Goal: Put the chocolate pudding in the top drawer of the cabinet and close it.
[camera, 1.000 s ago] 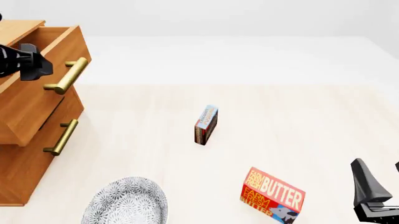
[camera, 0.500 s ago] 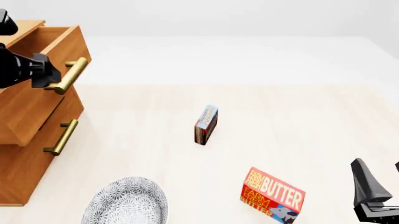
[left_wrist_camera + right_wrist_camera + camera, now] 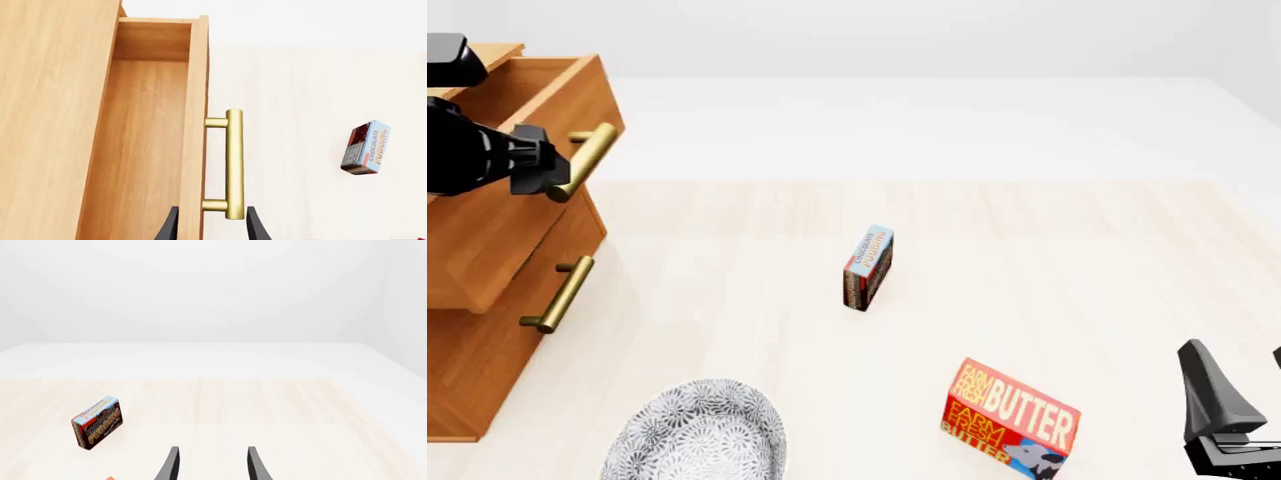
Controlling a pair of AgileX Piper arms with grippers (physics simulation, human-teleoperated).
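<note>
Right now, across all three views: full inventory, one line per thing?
cabinet: 1, light-brown wood, far left of the table.
top drawer: 1, light-brown, pulled out, nothing seen inside, brass bar handle.
lower drawer: 1, light-brown, shut, brass handle.
chocolate pudding: 1, blue-white and brown-red, on edge mid-table.
butter box: 1, red, near edge, right of centre.
plate: 1, grey-white patterned, near edge, below the cabinet.
table: 1, pale wood.
left gripper: 1, black, open, straddling the top drawer's handle end.
right gripper: 1, black, open, low right, holding nothing.
</note>
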